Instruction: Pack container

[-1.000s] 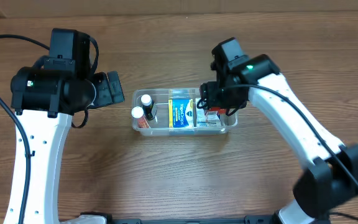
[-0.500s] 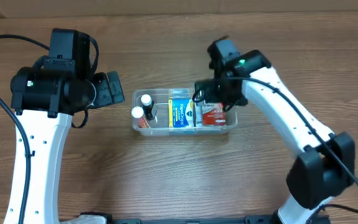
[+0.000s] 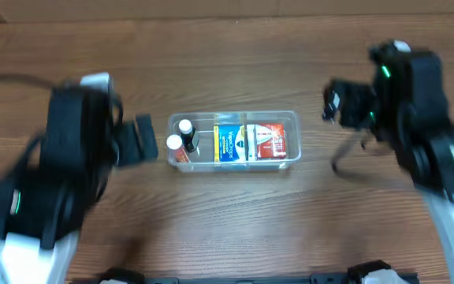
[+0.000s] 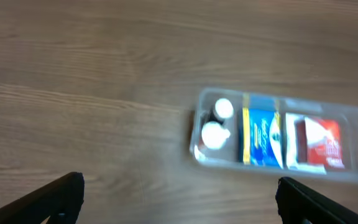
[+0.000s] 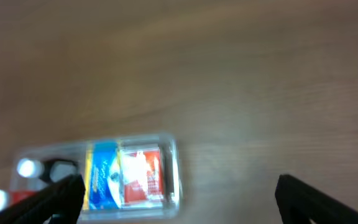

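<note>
The clear container (image 3: 294, 120) stands mid-table. It holds two white-capped bottles (image 3: 184, 127) at its left end, a blue box (image 3: 228, 143) in the middle and a red box (image 3: 270, 142) at the right. My left gripper (image 3: 139, 140) hovers just left of it, open and empty. My right gripper (image 3: 343, 102) is off to the right and slightly behind, open and empty. In the left wrist view the container (image 4: 355, 114) lies ahead to the right of the gripper (image 4: 182, 199). The right wrist view has the container (image 5: 173, 151) at lower left, with the gripper (image 5: 179, 196) over bare wood.
Brown wooden tabletop (image 3: 235, 221) surrounds the container on all sides. Black cables run from both arms, one (image 3: 349, 150) looping right of the container. Both arms are blurred by motion.
My right gripper has opened, left the red box in the container and pulled away to the right. The left arm has shifted toward the front of the table.
</note>
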`<state>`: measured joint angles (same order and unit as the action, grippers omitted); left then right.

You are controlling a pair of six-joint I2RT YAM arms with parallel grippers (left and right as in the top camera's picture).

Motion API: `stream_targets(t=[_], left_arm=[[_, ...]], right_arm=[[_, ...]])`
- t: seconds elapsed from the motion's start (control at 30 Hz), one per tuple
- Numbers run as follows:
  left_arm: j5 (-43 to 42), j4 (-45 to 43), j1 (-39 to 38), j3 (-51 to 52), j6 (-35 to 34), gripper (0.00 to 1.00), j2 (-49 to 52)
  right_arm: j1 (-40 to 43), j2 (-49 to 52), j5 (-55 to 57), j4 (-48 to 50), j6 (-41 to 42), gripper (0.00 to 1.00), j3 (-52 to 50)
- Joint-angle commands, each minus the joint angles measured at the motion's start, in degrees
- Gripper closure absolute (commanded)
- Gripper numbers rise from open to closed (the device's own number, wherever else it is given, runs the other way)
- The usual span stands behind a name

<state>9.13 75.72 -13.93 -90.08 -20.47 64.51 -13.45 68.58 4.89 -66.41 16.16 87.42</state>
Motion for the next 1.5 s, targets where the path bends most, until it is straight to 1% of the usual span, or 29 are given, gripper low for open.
stream_targets(t=[0.0, 0.03, 0.1, 0.13, 0.17, 0.3, 0.6, 0.73, 0.77, 0.83, 1.0, 1.07, 1.1, 1.13, 1.17, 1.2, 1.23, 1.27, 1.47], left_arm=[[3.6, -3.0, -1.9, 12.4, -0.6, 0.00, -15.8], [3.6, -2.9, -1.8, 16.3, -3.2, 0.00, -20.3], [3.5, -3.0, -1.8, 21.7, -4.5, 0.00, -25.6], [3.2, -2.6, -1.8, 23.0, -4.4, 0.00, -26.3], [3.2, -1.8, -1.8, 23.6, -4.5, 0.00, -26.3], [3.1, -0.5, -1.8, 24.4, -4.4, 0.00, -26.3], [3.1, -0.5, -1.8, 24.4, -4.4, 0.00, -26.3], [3.1, -0.5, -1.8, 24.4, -4.4, 0.00, -26.3], [3.1, -0.5, -1.8, 24.4, -4.4, 0.00, -26.3], [3.1, -0.5, -1.8, 24.4, -4.4, 0.00, -26.3], [3.1, -0.5, -1.8, 24.4, -4.4, 0.00, -26.3], [3.1, -0.5, -1.8, 24.4, -4.4, 0.00, -26.3], [3.1, -0.5, -1.8, 24.4, -4.4, 0.00, -26.3], [3.1, -0.5, -1.8, 24.4, -4.4, 0.00, -26.3], [3.1, -0.5, -1.8, 24.4, -4.4, 0.00, -26.3], [3.1, -0.5, -1.8, 24.4, -4.4, 0.00, -26.3], [3.1, -0.5, -1.8, 24.4, -4.4, 0.00, -26.3], [3.1, -0.5, -1.8, 24.4, -4.4, 0.00, -26.3], [3.1, -0.5, -1.8, 24.4, -4.4, 0.00, -26.3]], right_arm=[[0.0, -16.2, 0.6, 5.5, 0.1, 0.00, -18.2], [0.0, -22.0, 0.6, 7.5, 0.2, 0.00, -24.3], [0.0, -32.9, 0.6, 8.9, 0.4, 0.00, -34.2], [0.0, -35.4, 0.6, 8.5, 0.4, 0.00, -36.1], [0.0, -37.1, 0.6, 6.1, 0.4, 0.00, -37.0], [0.0, -37.2, 0.6, -1.8, 0.4, 0.00, -37.0], [0.0, -37.5, 0.6, -2.1, 0.4, 0.00, -37.0], [0.2, -42.2, 1.2, -1.3, -0.2, 0.00, -37.7], [0.2, -44.7, 1.7, 1.0, -1.4, 0.00, -39.4], [0.9, -52.4, 1.7, 9.1, -3.8, 0.00, -47.4], [1.4, -68.2, 1.5, 27.4, -4.2, 0.00, -68.4], [2.1, -68.4, 1.5, 39.0, -4.6, 0.00, -74.8], [2.4, -68.4, 1.5, 47.3, -6.4, 0.00, -78.2], [2.9, -68.4, 1.5, 57.8, -9.2, 0.00, -82.5], [3.4, -68.4, 1.5, 64.5, -9.8, 0.00, -85.6], [3.7, -68.4, 1.5, 66.7, -9.8, 0.00, -87.2], [3.7, -68.4, 1.4, 63.5, -9.8, 0.00, -86.9], [3.8, -68.4, 1.0, 62.3, -9.8, 0.00, -86.9], [3.8, -68.4, 1.1, 62.2, -9.8, 0.00, -86.9]])
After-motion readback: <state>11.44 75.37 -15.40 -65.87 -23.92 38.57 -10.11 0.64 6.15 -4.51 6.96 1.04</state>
